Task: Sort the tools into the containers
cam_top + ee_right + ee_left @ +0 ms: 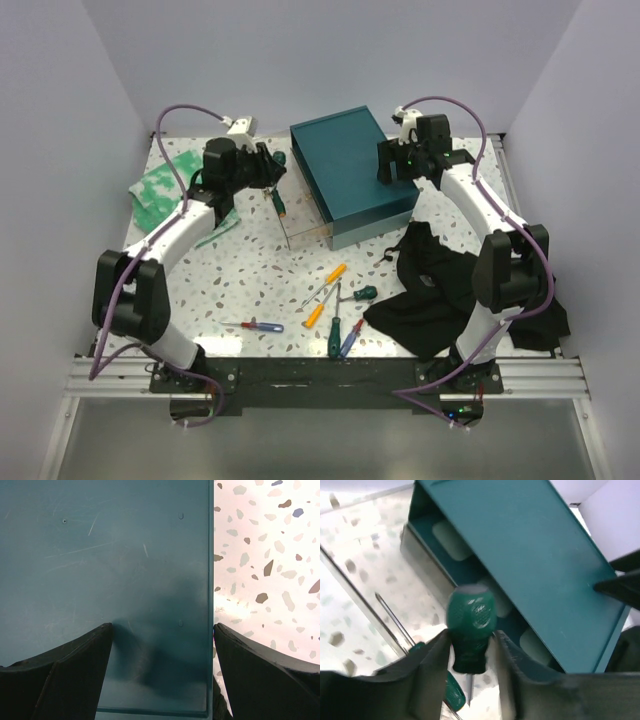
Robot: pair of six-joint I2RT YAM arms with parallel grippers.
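Speckled table [260, 280] bearing the teal box [350, 170], with the clear box [300, 232] just beside its near-left side; right gripper [162, 627], fingers spread wide and empty, over the teal box's right edge; left gripper [471, 640], narrowly parted, clamping a green-handled screwdriver [470, 615] tip-down above the clear box.

The screwdriver [471, 625] between my black left fingers [427, 680] has a dark green handle with a fine dimpled pattern. Between my black right fingers [55, 680] the box [125, 555] is plain teal; beyond them the table [270, 555] is white, speckled grey and brown.
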